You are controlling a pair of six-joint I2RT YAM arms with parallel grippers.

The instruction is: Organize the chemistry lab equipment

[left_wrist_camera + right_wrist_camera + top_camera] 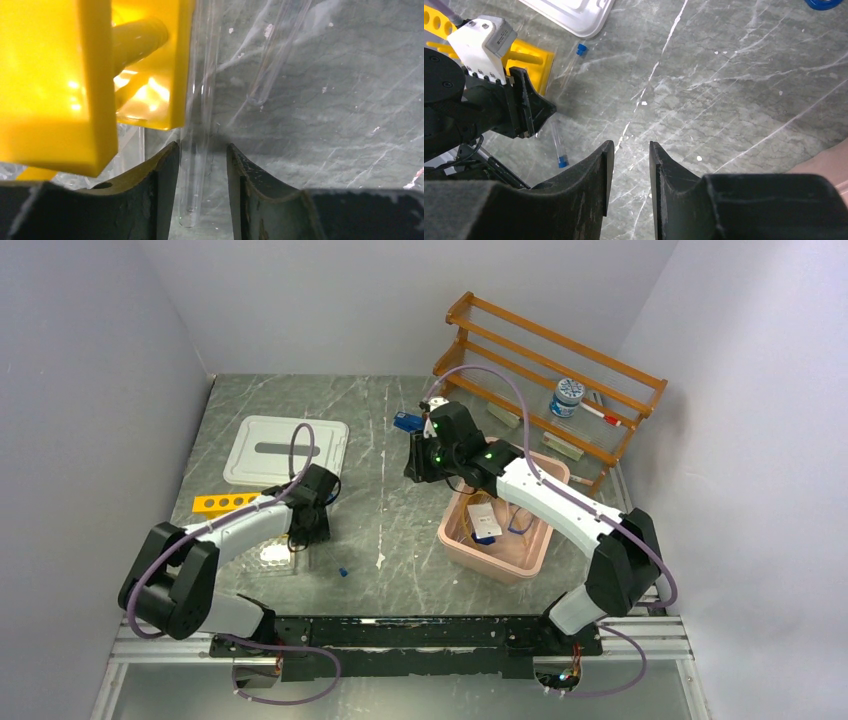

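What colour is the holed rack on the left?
Yellow; the rack shows best in the left wrist view.

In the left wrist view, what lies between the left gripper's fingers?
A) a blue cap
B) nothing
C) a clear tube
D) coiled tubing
C: a clear tube lies lengthwise in the gap of the left gripper, beside the yellow rack; the jaws stand apart and are not yet closed on it.
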